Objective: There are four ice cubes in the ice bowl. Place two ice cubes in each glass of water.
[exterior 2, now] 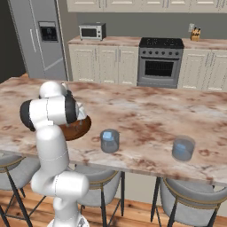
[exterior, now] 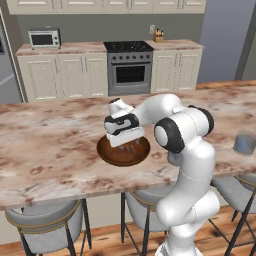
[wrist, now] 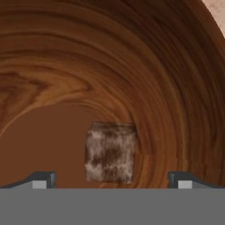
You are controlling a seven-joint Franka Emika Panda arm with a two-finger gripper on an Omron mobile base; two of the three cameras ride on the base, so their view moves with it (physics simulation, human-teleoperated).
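In the left base view, your two-finger gripper (exterior: pixel 131 146) hangs down inside the wide, shallow dark-brown wooden bowl (exterior: pixel 107 153) on the marbled stone counter (exterior: pixel 50 150); one short grey translucent tumbler (exterior: pixel 245 143) stands well apart toward 3 o'clock from the bowl, near the counter's right end

In the right base view, the bowl's rim (exterior 2: pixel 84 126) peeks out behind the white arm; the near tumbler (exterior 2: pixel 109 141) sits just beside it at about 4 o'clock, and the second tumbler (exterior 2: pixel 183 148) is farther along at 3 o'clock. You can make out from here that each tumbler holds a small light-blue cube

In the hand view, the jaws stand spread wide with nothing between the pads; one dark fingertip (wrist: pixel 41 179) shows at 8 o'clock, the other at 4 o'clock. A small pale, mottled translucent cube (wrist: pixel 110 151) rests on the bowl floor, between the tips and just ahead of them

Treat the cube as light, rigid and probably slippery; it may skate on the smooth wood if nudged by one finger first. Take it across two opposite flat faces, centred, with both pads landing together, low on the cube
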